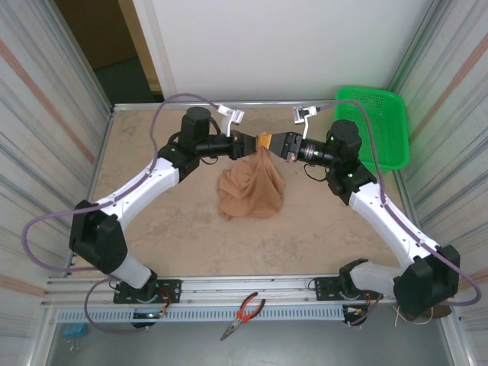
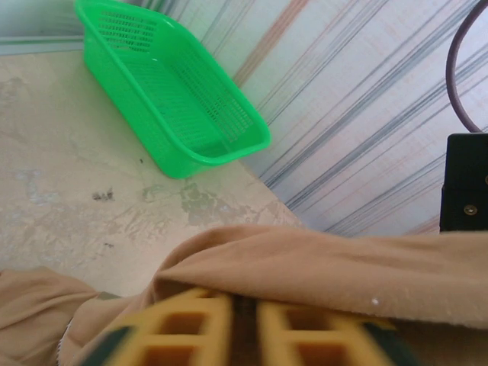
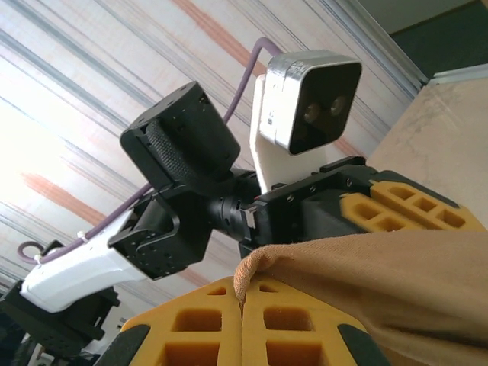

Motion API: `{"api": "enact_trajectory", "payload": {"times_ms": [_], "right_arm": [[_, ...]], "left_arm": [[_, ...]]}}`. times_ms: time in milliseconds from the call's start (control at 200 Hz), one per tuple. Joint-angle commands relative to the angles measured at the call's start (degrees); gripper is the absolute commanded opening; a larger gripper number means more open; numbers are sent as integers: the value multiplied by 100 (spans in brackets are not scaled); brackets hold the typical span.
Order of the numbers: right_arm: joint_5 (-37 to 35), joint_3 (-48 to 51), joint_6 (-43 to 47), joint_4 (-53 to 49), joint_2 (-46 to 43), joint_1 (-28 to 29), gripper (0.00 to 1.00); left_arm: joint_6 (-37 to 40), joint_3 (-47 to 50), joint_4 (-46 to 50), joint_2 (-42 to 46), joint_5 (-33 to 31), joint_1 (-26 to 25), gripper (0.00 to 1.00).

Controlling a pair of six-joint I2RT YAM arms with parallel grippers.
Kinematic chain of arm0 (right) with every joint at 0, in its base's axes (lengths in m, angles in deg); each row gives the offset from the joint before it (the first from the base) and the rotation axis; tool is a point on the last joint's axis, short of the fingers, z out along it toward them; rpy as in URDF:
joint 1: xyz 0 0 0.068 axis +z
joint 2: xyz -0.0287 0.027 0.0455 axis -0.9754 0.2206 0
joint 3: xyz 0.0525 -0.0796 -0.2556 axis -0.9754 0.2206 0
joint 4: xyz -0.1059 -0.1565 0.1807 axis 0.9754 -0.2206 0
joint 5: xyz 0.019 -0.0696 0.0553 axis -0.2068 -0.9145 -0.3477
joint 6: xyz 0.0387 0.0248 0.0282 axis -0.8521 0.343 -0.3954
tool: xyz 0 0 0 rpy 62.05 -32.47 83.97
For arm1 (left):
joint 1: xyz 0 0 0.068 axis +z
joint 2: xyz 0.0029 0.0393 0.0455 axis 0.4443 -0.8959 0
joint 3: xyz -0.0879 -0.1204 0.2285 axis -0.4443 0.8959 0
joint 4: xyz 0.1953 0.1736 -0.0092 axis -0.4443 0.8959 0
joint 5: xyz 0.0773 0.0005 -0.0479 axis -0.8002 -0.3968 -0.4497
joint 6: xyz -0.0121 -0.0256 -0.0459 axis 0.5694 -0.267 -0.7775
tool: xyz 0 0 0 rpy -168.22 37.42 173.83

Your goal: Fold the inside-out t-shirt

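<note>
- Item: the inside-out t-shirt (image 1: 252, 187); tan, thin, bunched; its top edge is lifted above the middle of the tabletop (image 1: 145, 175), toward the far side; the rest hangs as a loose cone and pools on the surface just below and slightly near of the grip.
- Left pincer (image 1: 258, 142): comes in from the left; fingers pressed together with a fold of the shirt's raised edge between them; in its wrist view the cloth (image 2: 343, 267) drapes across its yellow fingers (image 2: 191, 335).
- Right pincer (image 1: 276, 142): comes in from the right; fully closed; in its wrist view the hem (image 3: 381, 267) is nipped where the two fingers (image 3: 198, 328) meet.
- Governing relation: the pincers face each other tip to tip on a left-right line, nearly touching; both grips sit on the same short stretch of edge; the garment hangs straight down from them; no long axis can be read from the bunch; neither arm is nearer.
- Next move, as a judgement: drawing the grips apart, left and right, to spread that edge.
- Open room: bare tabletop to the left and on the near side.
- Edges: green basket (image 1: 381, 130) at the far right corner, just beside the right wrist; the far tabletop edge is close behind both pincers.
- Off the work area: pliers (image 1: 244, 313) on the near rail.
- Risk, as a judgement: thin cloth may slip from so small a bite.
</note>
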Motion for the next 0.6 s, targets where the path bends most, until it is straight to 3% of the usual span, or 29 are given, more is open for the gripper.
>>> {"api": "enact_trajectory", "payload": {"times_ms": [0,180,426,541,596], "right_arm": [[-31,185,-8,156,-268,-321,0],[-387,545,166,-409,-374,-930,0],[-887,1122,-25,-88,35,-935,0],[-861,1112,-13,-173,116,-920,0],[-845,1011,101,-396,47,-904,28]], "left_arm": [[126,-241,9,19,303,-40,0],[-164,198,-397,740,601,193,0],[-1528,933,-2163,1294,1289,582,0],[-1646,1032,-2267,1290,1318,665,0],[-1623,1070,-2261,1277,1327,691,0]]}}
